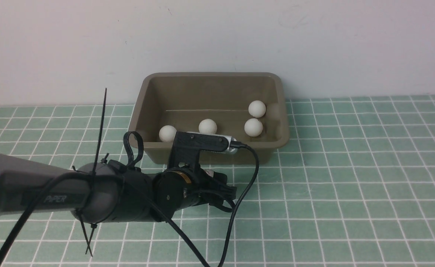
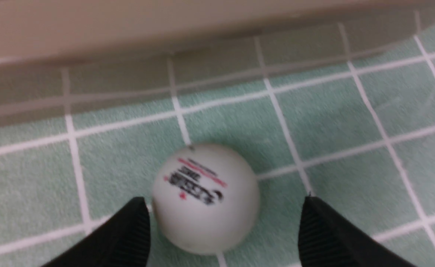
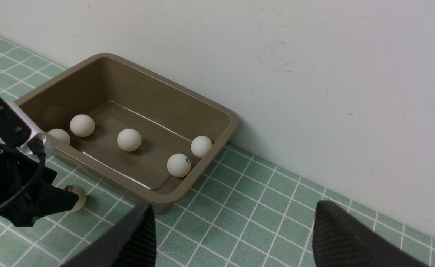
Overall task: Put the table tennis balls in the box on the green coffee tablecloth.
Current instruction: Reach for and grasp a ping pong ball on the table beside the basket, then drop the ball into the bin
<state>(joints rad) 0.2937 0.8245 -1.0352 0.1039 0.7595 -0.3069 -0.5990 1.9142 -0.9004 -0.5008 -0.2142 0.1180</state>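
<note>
Box (image 1: 210, 154) of olive-brown plastic stands on the green checked cloth (image 1: 351, 185), with its far long side close to the white wall (image 1: 217, 33). Five white balls lie inside the box. Two of them (image 3: 178, 165) (image 3: 201, 146) are close together at its right end, one (image 3: 129, 139) is near the middle, and two (image 3: 82, 125) (image 3: 59, 136) are toward its left end.

The sixth ball (image 2: 205, 198), with black and red print on it, lies on the cloth just outside the near wall of the box, near the middle. The left fingers (image 2: 128, 237) are spread wide, one on each side of this ball. One finger is very near it and the other stands apart, so they do not pinch it.

The right fingers (image 3: 336, 237) are also spread wide and hold nothing. They hang above the cloth, to the right of the box.
</note>
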